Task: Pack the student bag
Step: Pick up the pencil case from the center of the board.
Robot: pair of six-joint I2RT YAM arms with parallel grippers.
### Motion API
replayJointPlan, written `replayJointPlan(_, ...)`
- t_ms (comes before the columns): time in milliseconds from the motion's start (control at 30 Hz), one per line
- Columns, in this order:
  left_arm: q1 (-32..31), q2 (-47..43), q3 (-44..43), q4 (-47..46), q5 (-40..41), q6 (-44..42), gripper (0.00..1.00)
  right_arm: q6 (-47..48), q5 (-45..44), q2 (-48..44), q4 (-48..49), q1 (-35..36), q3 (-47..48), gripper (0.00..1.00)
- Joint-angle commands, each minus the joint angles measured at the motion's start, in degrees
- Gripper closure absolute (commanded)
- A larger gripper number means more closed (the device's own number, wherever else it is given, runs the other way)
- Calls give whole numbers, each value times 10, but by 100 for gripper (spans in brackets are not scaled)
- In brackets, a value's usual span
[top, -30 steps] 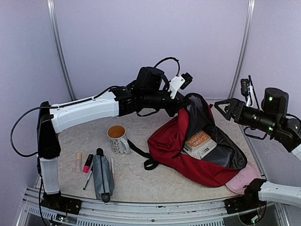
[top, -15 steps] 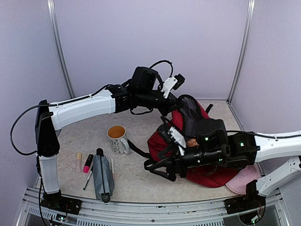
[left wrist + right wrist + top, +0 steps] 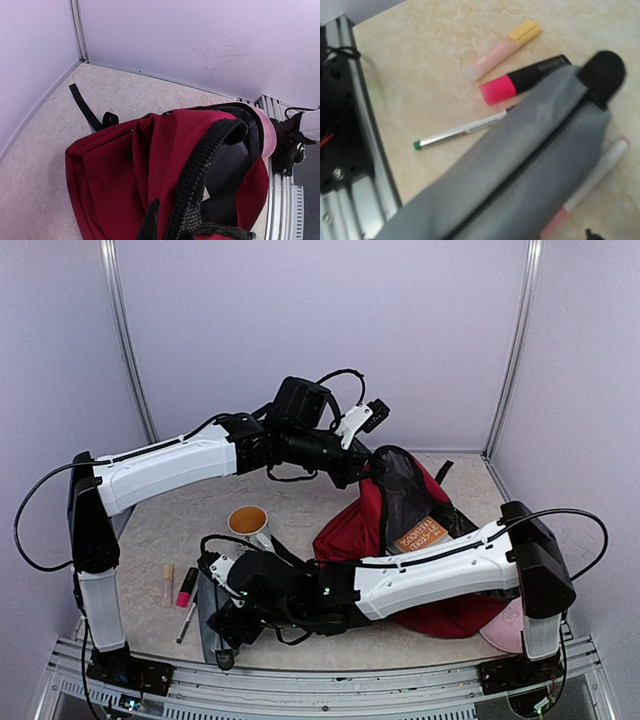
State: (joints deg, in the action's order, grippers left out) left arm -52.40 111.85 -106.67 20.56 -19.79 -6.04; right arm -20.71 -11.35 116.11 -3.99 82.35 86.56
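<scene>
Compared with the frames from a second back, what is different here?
The right arm swung from the far right across the student bag to the left. The right gripper now hangs low over the grey pouch, with nothing visibly taken. The left gripper still holds the bag's opening up and has shifted only slightly. The book, mug and pink highlighter stayed put.

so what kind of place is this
Probably a robot test cell, not a classroom: plain lilac walls with metal corner posts, an aluminium rail along the near edge, and school props laid out: a bag, a mug and a pouch.
</scene>
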Motion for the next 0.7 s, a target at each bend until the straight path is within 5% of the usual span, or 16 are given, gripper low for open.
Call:
replayJointPlan(0,8,-27,-5,15,-17,-6,100,-42,-43,96,-120,4,139,0)
replayJointPlan(167,6,-38,5,14,-14,-14,100,-98,-107,240,-336,2,356,0)
replayJointPlan(300,5,-54,25,6,-10,-22,100,-114,-89,264,-371,0,351,1)
replayJointPlan(367,5,-65,38,-1,-7,-25,100,-110,-74,251,-353,0,321,12)
replayJointPlan(467,5,-75,52,-11,-5,-25,100,-97,-62,224,-331,0,291,54)
replayJointPlan(600,7,-76,54,-10,-2,-31,100,-51,-18,158,-272,2,232,96)
replayJointPlan(667,9,-72,49,-7,0,-33,100,-7,46,100,-220,2,173,100)
